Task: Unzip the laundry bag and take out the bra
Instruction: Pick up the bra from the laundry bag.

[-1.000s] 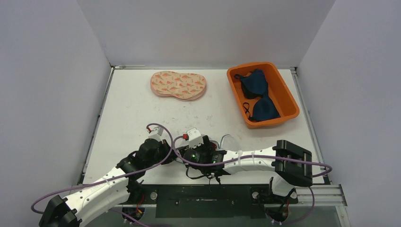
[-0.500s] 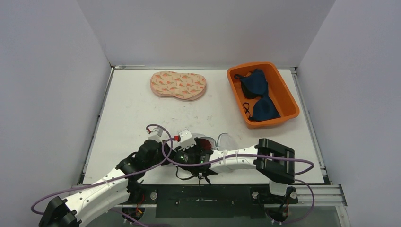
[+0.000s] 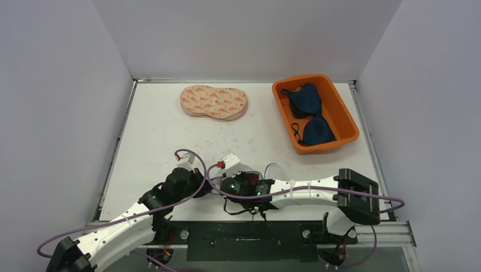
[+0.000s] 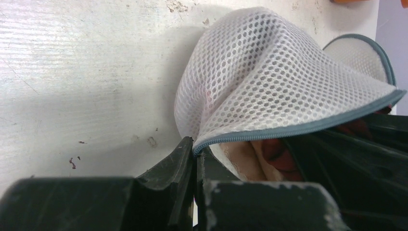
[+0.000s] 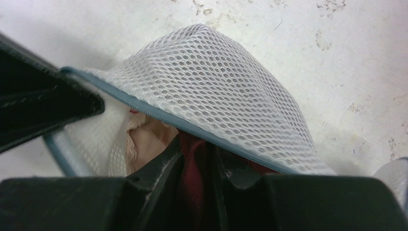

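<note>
White table (image 3: 170, 130), overhead view, is carrying a peach patterned pad (image 3: 214, 102) and an orange bin (image 3: 347, 120) holding a navy bra (image 3: 311, 107), while both arms are meeting over the mesh laundry bag (image 3: 273, 169) near the front edge. Left wrist view: the left gripper (image 4: 195, 154) is pinching the bag's grey zipper edge (image 4: 308, 126), fingers tight together. Right wrist view: the right gripper (image 5: 197, 166) is reaching into the open bag, fingers sitting narrow around the red bra (image 5: 192, 156), which is lying inside beside beige fabric (image 5: 146, 142).
</note>
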